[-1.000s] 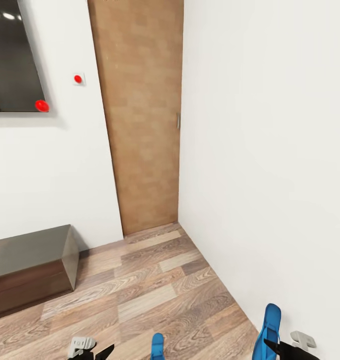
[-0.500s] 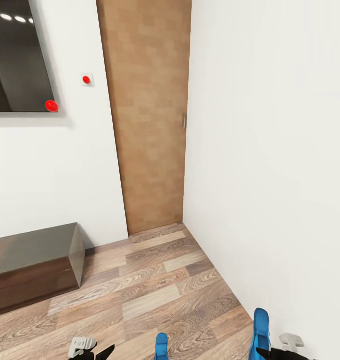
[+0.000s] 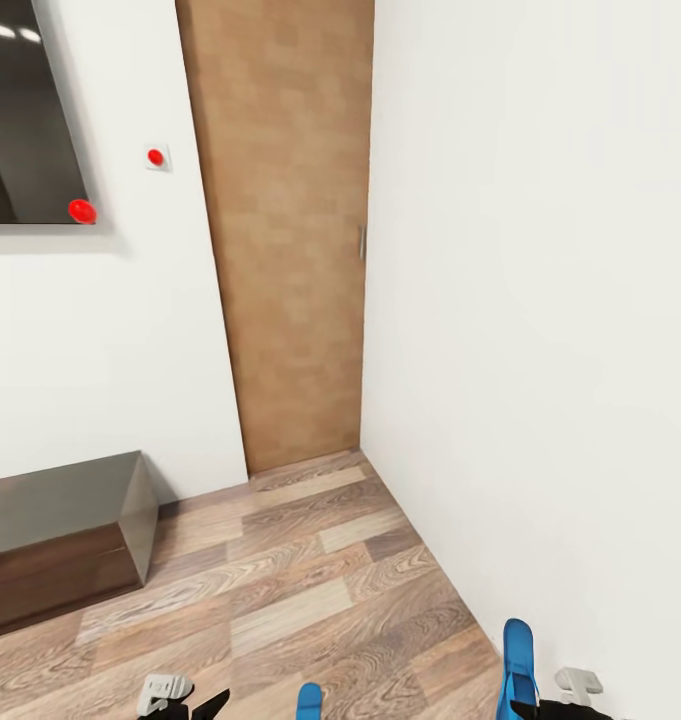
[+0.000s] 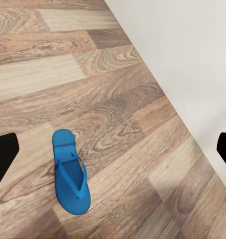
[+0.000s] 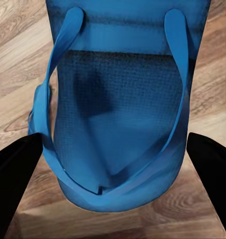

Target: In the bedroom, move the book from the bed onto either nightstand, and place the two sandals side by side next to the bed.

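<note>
At the bottom right of the head frame, the right gripper holds one blue sandal close to the white wall — in the right wrist view its fingers are clamped on the sandal's sides. The other sandal lies flat on the wood floor, at the bottom centre of the head frame. The left gripper hangs above it — jaws wide apart. Door upper centre, dark bench lower left.

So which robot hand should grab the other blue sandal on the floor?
Probably the left hand: it's open and empty above the loose sandal. The right hand has a sandal between its fingers.
</note>
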Robot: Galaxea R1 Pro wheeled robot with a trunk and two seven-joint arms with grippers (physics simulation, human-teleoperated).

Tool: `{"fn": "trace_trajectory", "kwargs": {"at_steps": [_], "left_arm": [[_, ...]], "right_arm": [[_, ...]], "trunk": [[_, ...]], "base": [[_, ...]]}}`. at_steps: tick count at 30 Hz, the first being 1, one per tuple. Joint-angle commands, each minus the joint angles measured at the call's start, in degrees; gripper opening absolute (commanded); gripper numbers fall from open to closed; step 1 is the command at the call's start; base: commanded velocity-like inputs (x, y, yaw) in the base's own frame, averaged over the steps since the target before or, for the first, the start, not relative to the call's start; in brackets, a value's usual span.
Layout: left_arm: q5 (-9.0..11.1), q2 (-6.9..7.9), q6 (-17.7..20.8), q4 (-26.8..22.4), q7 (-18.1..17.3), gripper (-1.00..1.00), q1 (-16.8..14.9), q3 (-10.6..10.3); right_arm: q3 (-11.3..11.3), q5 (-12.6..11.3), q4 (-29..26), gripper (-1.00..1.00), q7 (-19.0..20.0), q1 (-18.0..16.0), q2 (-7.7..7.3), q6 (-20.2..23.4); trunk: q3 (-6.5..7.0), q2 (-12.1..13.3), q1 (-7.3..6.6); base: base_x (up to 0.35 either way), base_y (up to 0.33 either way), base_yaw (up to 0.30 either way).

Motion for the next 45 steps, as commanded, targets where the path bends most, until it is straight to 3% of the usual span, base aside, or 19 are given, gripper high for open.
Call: {"fn": "trace_trajectory", "kwargs": {"at_steps": [1, 17, 45], "left_arm": [[0.26, -0.01, 0.29, 0.00, -0.28, 1.00, -0.04, 0.11], [0.26, 0.06, 0.29, 0.00, -0.29, 1.00, -0.03, 0.18], [0.26, 0.08, 0.32, -0.01, -0.29, 1.00, -0.04, 0.18]], "right_arm": [[-0.37, -0.10, -0.03, -1.00, 0.32, -0.03, 0.04, 0.55], [-0.36, -0.07, -0.03, -1.00, 0.32, -0.03, 0.04, 0.55], [-0.36, -0.24, -0.02, -1.00, 0.32, -0.03, 0.04, 0.55]], "trunk": [[-0.06, -0.02, 0.01], [-0.06, -0.02, 0.01], [-0.06, -0.02, 0.01]], "base": [[0.159, -0.150, 0.000], [0.021, -0.020, 0.130], [0.000, 0.000, 0.006]]}}
